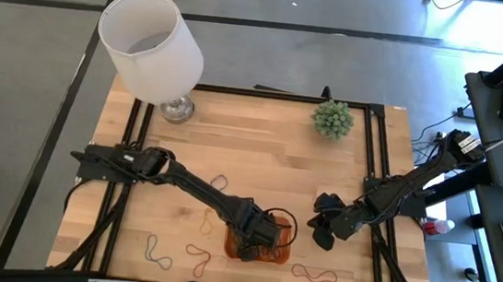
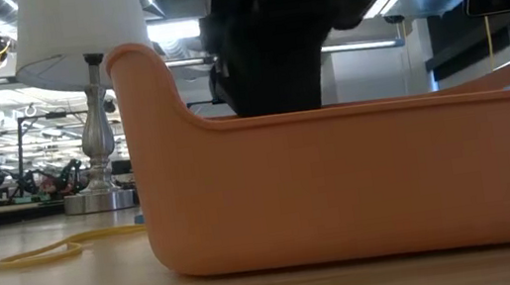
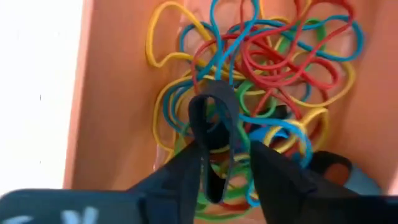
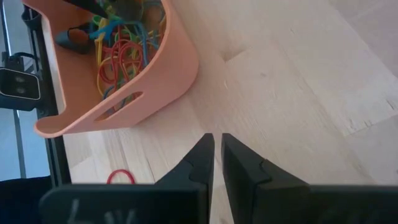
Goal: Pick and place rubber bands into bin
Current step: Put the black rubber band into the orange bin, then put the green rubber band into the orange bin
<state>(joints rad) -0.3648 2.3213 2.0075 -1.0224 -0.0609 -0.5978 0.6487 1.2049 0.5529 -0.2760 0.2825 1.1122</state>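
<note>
1. The orange bin (image 1: 283,252) sits near the front edge of the wooden table (image 1: 260,151), about the middle.
2. The left gripper (image 3: 227,158) hangs right over the bin. Its fingers stand a little apart, with a dark rubber band (image 3: 214,115) draped between them (I cannot tell if it is pinched or just hanging).
3. Inside the bin lies a heap of rubber bands (image 3: 273,62) in red, blue, yellow and green.
4. More bands lie loose on the table: a red one (image 1: 314,275) right of the bin, a yellow one (image 2: 41,254) to its left.
5. The right gripper (image 4: 216,155) waits just right of the bin, fingers almost together, holding nothing.
6. A white lamp (image 1: 154,48) stands at the far left corner, a small green plant (image 1: 332,118) far right.
</note>
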